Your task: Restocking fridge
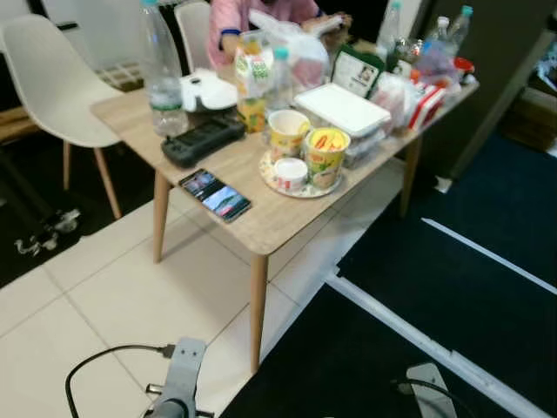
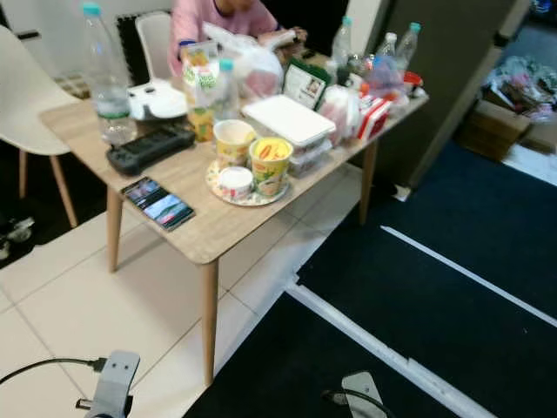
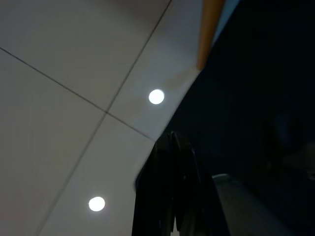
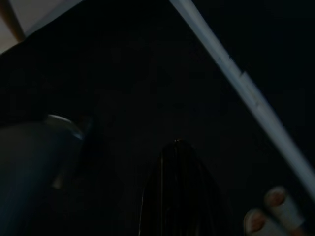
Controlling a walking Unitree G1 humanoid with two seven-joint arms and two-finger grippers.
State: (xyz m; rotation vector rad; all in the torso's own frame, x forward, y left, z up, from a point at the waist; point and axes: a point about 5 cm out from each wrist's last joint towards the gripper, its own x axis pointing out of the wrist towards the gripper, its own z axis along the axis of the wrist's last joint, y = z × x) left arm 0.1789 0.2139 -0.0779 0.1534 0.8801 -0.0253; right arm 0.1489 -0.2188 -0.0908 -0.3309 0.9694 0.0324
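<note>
Pale tiled floor [image 1: 104, 287] fronts the light wooden worktop [image 1: 261, 218] holding yellow cups [image 1: 326, 155] to restock. Both arms are moving; left gripper [image 3: 170, 196] jaws closed, right's I cannot tell. Approach squarely first.

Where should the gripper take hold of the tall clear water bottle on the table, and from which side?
Grip the water bottle around its mid-body, near the label, from the table's near edge. It stands upright by the table's left corner; other items crowd its right side.

Groceries crowded on wooden table [image 1: 261, 228], two upright noodle cups [image 1: 326, 157] on patterned plate [image 1: 277, 183], white lidded container [image 1: 341, 108], upright clear water bottle [image 1: 162, 74], juice carton [image 1: 251, 83].
</note>
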